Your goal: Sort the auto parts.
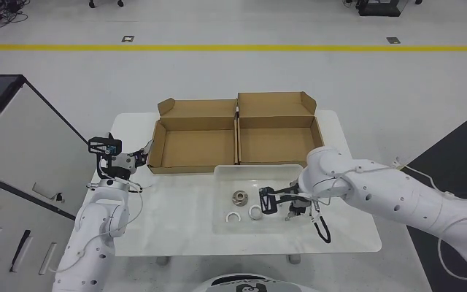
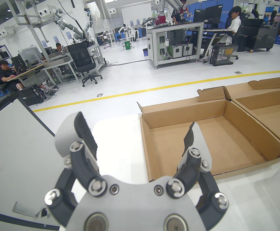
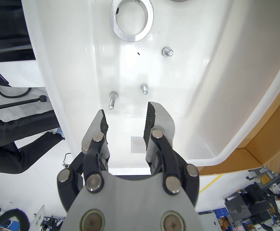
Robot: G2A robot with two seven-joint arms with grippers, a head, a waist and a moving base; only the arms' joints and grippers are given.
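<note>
The right gripper (image 3: 126, 110) hangs inside the white tray (image 3: 218, 91), low over its floor. Its two ribbed fingers are apart, with nothing between them.

Just ahead of the fingertips, a small steel bolt (image 3: 112, 99) lies on the tray floor. Its long axis runs nearly the same way the gripper points, with the hex head farther into the tray and the shank end toward the fingers. It lies close to the line of one finger, not in the middle of the gap. A small sideways shift therefore looks needed before the fingers can close across the shank.

A second bolt (image 3: 144, 88) rests a little farther into the tray, ahead of the other finger, and appears to stand on end. A third bolt (image 3: 167, 52) lies deeper in the tray. Beyond it is a wide metal ring (image 3: 131, 20).

Seen from above, a gear-like part (image 1: 238, 196) sits toward the end of the tray away from the right arm.

The left gripper (image 2: 136, 119) hovers well apart from the tray, off its far left corner, with its fingers spread and holding nothing. It is next to the outer wall of the left cardboard box (image 2: 196, 142). That box and the right cardboard box (image 1: 281, 139) stand open just beside the tray's far rim.

The right arm is plainly the nearer one to every part in the tray.
</note>
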